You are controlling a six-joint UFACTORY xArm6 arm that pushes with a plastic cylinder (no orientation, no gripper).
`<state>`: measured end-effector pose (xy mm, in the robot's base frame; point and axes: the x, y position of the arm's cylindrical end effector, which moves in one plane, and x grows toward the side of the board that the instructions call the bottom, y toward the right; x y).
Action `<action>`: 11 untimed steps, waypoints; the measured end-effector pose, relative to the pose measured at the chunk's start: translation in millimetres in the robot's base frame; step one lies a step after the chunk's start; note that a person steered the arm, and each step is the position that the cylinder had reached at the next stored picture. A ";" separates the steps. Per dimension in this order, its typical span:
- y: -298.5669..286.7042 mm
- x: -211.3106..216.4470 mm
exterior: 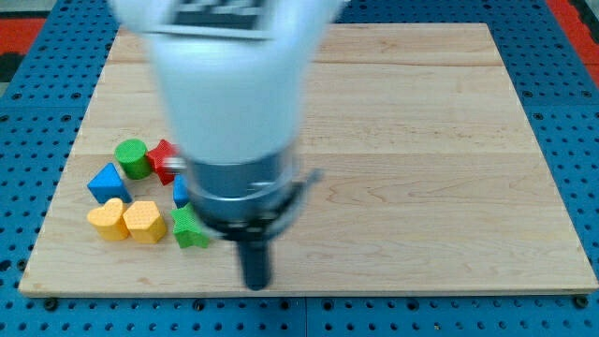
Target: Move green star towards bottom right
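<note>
The green star (190, 227) lies near the view's bottom left of the wooden board (421, 140), partly hidden by the arm. My tip (256, 284) is at the end of the dark rod, to the view's right of the star and slightly below it, a short gap apart. A blue block (181, 192) sits just above the star, mostly hidden behind the arm.
A cluster lies left of the star: a green cylinder (133, 157), a red block (165, 160), a blue block (108, 182), a yellow heart and a yellow hexagon. The arm's white body (229, 94) covers the board's upper left middle. The board's bottom edge is close below the tip.
</note>
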<state>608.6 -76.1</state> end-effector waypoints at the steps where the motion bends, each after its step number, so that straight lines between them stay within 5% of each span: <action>1: -81.8 -0.1; 3: -210.5 -48.4; 4: -192.4 -73.8; 6: -36.6 -61.3; 8: -66.7 -53.4; 11: 103.1 -65.6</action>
